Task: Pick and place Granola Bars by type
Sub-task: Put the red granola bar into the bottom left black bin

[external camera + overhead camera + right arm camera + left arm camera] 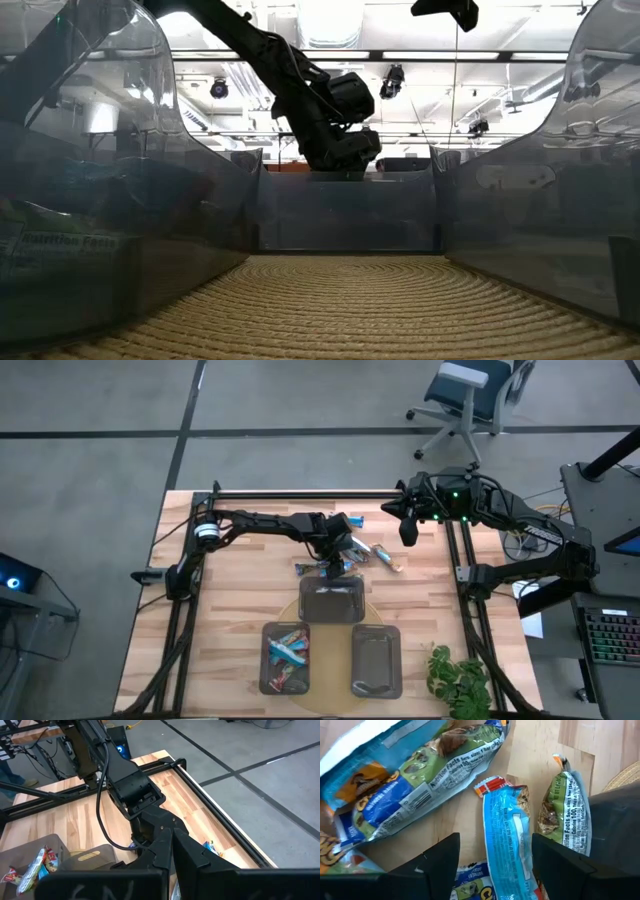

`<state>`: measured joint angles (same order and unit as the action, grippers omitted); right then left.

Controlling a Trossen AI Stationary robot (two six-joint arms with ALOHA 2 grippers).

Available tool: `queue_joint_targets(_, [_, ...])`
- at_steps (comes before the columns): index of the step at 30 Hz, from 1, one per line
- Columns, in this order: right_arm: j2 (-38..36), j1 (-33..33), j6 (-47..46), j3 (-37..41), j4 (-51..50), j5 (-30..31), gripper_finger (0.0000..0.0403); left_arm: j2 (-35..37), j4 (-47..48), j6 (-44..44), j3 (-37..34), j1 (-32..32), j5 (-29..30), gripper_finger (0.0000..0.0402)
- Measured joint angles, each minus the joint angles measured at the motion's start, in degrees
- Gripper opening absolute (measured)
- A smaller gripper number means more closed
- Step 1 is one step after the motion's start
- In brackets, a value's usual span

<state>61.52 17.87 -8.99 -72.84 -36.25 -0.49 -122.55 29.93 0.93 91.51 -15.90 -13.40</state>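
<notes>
Several granola bars lie loose on the wood just beyond the far grey tray point(332, 603). My left gripper point(335, 565) slants down over them, open. In the left wrist view its fingers point(442, 857) stand on either side of a bright blue bar point(506, 832) that lies flat on the table, without touching it. A larger blue and green wrapper point(435, 775) lies beside it, and a silvery bar point(567, 815) lies on the other side. My right gripper point(408, 528) is shut and empty, raised at the table's far right.
The near left tray point(285, 657) holds several bars. The near right tray point(375, 660) stands beside it, and all three trays sit on a round woven mat point(350, 300). More bars point(383, 556) lie to the right of the pile. A small plant point(458, 678) stands at the near right corner.
</notes>
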Motion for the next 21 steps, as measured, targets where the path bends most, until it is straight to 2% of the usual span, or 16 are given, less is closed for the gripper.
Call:
queue_joint_targets(4, [0.0, 0.0, 0.0, 0.0, 0.1, 0.0, 0.0008, -1.3, 0.8, 0.3, 0.1, 0.1, -1.7, 0.0229])
queue_joint_targets(13, [0.0, 0.0, -0.2, 0.0, 0.1, 0.0, 0.0008, -1.4, 1.2, 0.7, 0.1, 0.5, -1.6, 0.0222])
queue_joint_targets(21, [0.0, 0.0, -0.4, 0.0, 0.1, 0.0, 0.0008, -1.5, 2.0, 0.5, 0.1, 0.5, -2.0, 0.0149])
